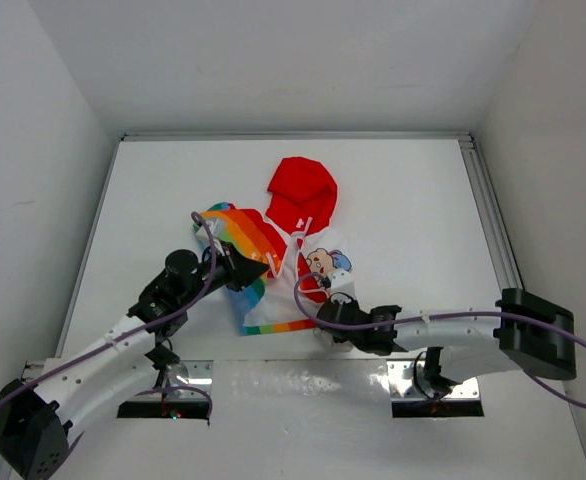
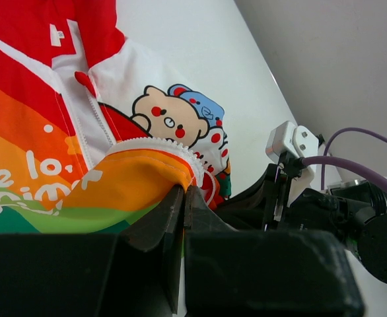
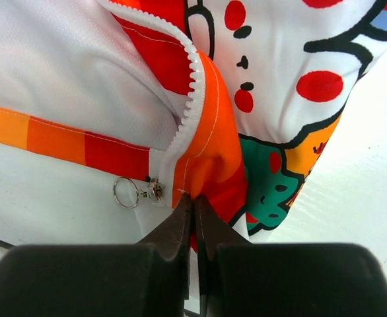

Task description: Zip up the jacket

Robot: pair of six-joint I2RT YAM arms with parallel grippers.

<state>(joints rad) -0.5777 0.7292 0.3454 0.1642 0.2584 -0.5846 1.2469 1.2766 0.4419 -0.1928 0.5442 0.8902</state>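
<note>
Jacket (image 1: pixel 263 240) lay flat near the middle of the white table (image 1: pixel 413 220). Its red hood (image 1: pixel 301 190) pointed toward the far wall and its hem toward the arm bases. The rainbow-striped panel was on the left half. The white front with the cartoon bear print (image 2: pixel 170 119) was on the right half.

The lower front was not zipped. One edge, lined with white zipper teeth (image 3: pixel 195 72), was folded up and stood apart from the other side. The zipper slider with its small metal ring (image 3: pixel 124 193) sat down at the hem, on the white and striped side.

Left gripper (image 2: pixel 184 193) was at the jacket's left half. Its fingers were clenched together on the raised orange fabric edge, just below the toothed border.

Right gripper (image 3: pixel 194 201) was at the hem on the near side of the jacket. Its fingertips were pinched tight on the bottom corner of the orange fold, just beside the slider and ring but not touching them.

From the left wrist view, the right arm's black wrist lay low on the table, close behind the lifted edge. Both arms reached in from the near edge and met at the lower front of the garment.
</note>
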